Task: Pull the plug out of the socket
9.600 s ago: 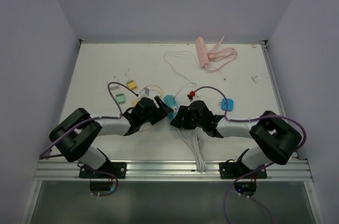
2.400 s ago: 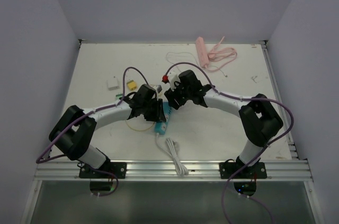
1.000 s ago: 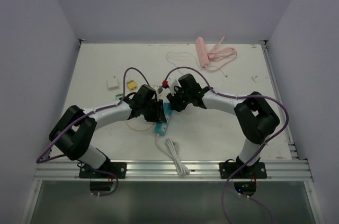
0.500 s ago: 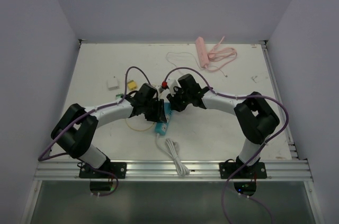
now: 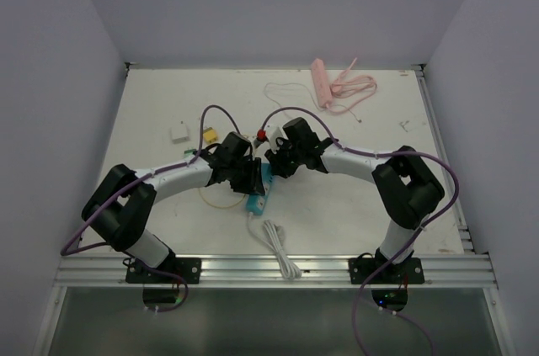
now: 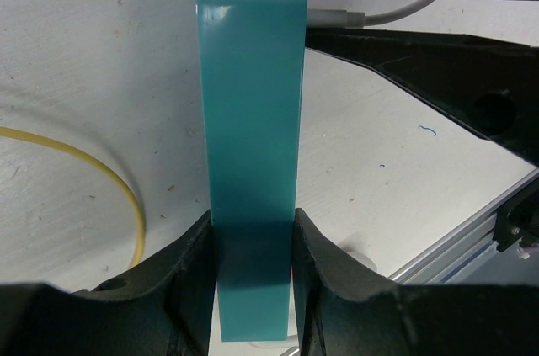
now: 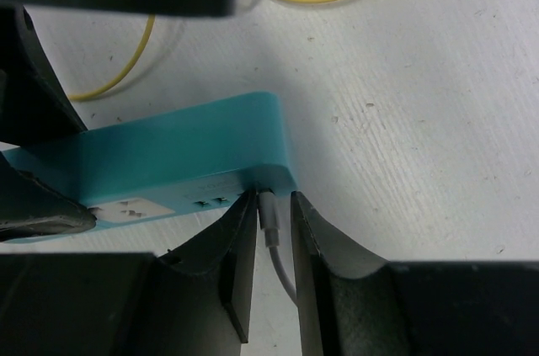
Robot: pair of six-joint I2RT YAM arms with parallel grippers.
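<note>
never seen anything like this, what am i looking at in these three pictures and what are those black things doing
These are two robot arms bolted to the near edge of a white table. The wide picture comes from a camera above and behind them. The two close-ups come from small cameras on the wrists, each looking along its own arm's black fingers.

The left end effector is clamped on a teal socket strip. The right end effector has a finger on each side of the white plug stuck in the strip's end. Whether it is squeezing the plug is unclear.

Also on the table are a pink power strip with its cord, a yellow cable and a small yellow connector.
</note>
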